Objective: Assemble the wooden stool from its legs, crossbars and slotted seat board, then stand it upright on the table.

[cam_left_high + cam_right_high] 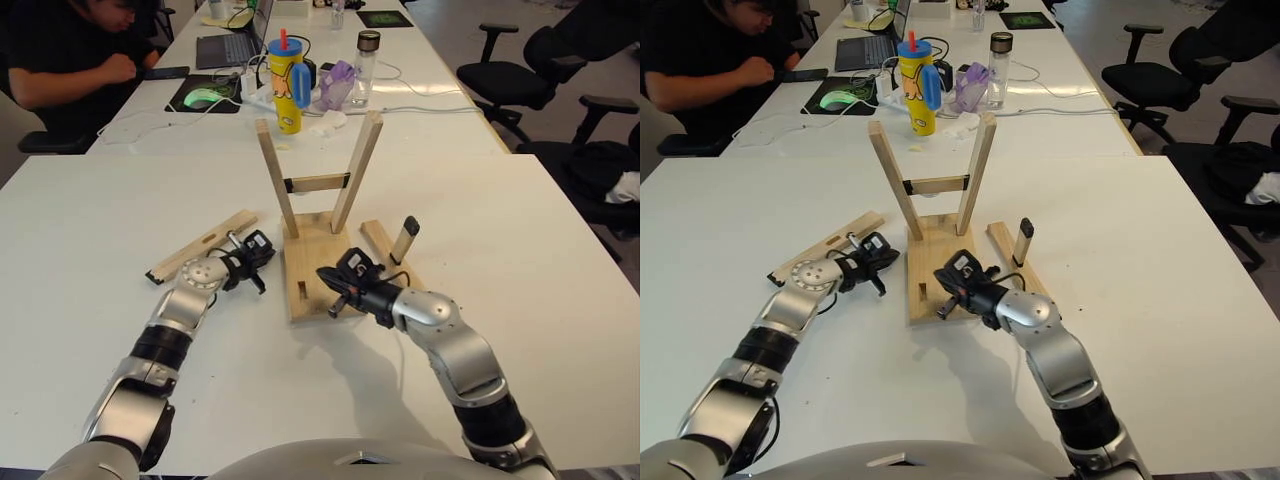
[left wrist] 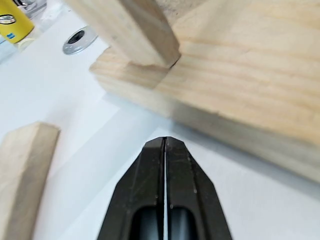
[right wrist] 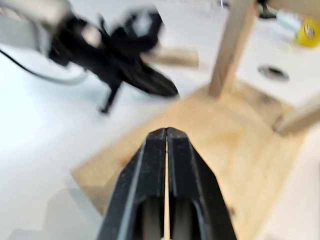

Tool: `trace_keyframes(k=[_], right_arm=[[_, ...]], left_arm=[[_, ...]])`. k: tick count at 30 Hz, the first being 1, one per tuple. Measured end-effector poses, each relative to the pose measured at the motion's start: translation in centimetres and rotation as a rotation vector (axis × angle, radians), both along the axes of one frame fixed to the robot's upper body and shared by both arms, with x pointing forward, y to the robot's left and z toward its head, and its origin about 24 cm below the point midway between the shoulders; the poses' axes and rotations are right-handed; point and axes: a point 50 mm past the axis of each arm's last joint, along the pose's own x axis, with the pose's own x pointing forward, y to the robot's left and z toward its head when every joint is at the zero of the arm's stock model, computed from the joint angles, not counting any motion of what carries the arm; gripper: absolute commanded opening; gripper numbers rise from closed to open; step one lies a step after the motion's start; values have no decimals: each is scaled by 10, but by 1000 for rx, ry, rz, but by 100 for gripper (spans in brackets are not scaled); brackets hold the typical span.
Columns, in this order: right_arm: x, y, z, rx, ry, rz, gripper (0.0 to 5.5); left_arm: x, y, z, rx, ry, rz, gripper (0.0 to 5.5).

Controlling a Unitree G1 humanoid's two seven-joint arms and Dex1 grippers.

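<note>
At the seat board (image 1: 310,255), L + R jaws pressed together (clear from wrist cams, not head).

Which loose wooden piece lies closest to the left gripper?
The long piece lying flat on the table left of the seat board, beside the left gripper. The other loose piece lies by the board's right side.

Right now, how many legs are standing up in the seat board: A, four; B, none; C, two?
C: just the left leg and right leg rise from the seat board, joined by a crossbar, while a spare piece lies flat on the table.
</note>
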Motion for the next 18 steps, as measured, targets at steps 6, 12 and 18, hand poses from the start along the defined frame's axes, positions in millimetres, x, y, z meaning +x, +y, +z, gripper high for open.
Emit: trace_keyframes(k=[6,12,18], right_arm=[[-1,-10,2,93,33,-41,102],[-5,-38,3,56,40,-146,187],[-10,-72,0,-88,32,-297,281]], left_arm=[[-16,24,17,-32,-20,54,131],[-24,22,18,-61,21,27,212],[-31,16,22,-190,56,10,302]])
